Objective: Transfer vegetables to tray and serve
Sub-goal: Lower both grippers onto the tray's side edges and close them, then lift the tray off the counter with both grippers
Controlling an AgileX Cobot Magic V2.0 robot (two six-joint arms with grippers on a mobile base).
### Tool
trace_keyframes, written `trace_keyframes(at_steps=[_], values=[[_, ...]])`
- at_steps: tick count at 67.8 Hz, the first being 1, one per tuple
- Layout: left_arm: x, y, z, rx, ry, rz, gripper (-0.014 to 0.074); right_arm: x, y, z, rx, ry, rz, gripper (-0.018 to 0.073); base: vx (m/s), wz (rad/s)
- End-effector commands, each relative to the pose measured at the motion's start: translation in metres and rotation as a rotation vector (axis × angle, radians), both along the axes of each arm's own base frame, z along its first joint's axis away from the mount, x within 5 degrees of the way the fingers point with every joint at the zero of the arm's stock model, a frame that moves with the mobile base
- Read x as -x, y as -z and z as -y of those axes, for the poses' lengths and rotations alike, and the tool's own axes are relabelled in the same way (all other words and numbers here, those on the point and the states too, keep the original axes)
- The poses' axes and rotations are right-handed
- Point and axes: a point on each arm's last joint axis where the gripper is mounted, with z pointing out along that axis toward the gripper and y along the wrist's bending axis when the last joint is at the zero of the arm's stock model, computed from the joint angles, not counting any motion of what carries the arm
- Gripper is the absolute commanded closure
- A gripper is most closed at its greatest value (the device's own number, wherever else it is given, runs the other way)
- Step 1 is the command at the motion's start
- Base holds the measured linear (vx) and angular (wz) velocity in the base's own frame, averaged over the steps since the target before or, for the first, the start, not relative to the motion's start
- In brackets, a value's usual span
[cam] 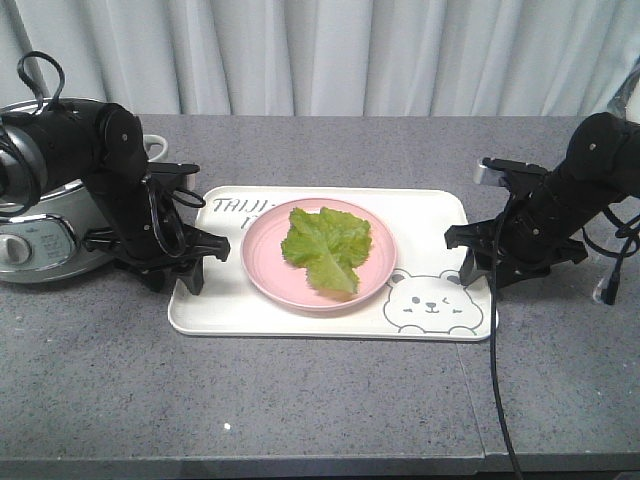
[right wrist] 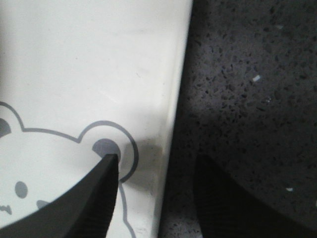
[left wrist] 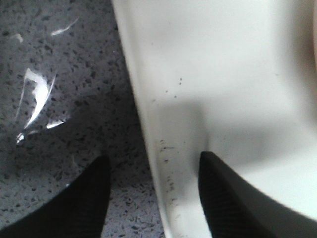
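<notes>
The green lettuce leaf (cam: 326,246) lies on a round pink plate (cam: 265,265) that stands on the cream tray (cam: 430,215) with the bear drawing. My left gripper (cam: 190,268) is open and straddles the tray's left rim (left wrist: 148,124), one finger over the table and one over the tray. My right gripper (cam: 478,265) is open and straddles the tray's right rim (right wrist: 173,109), one finger over the bear's ear (right wrist: 106,146) and one over the table.
A silver rice cooker (cam: 35,235) stands at the far left behind my left arm. The grey speckled table (cam: 320,400) extends in front of the tray. A white curtain hangs behind. Black cables trail from my right arm.
</notes>
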Motion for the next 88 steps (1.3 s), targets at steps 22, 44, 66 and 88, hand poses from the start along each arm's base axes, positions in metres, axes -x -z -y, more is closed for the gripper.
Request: trace_keyframes(at_steps=[22, 44, 66, 88], values=[[0.002, -0.01, 0.008, 0.078, 0.031, 0.01, 0.0542, 0.001, -0.012, -0.001, -0.038, -0.037, 0.032, 0.0425, 0.0, 0.0], [0.005, -0.017, 0.024, 0.266, 0.069, -0.003, 0.0603, 0.0, -0.015, -0.009, -0.128, -0.069, 0.05, 0.0569, 0.0, 0.0], [0.01, -0.038, 0.025, 0.309, 0.072, 0.048, 0.0603, 0.003, -0.025, -0.009, -0.128, -0.082, 0.077, 0.0566, 0.0, 0.0], [0.017, -0.062, 0.026, 0.355, 0.073, 0.095, 0.0603, 0.012, -0.057, -0.006, -0.14, -0.071, 0.17, 0.0565, 0.0, 0.0]])
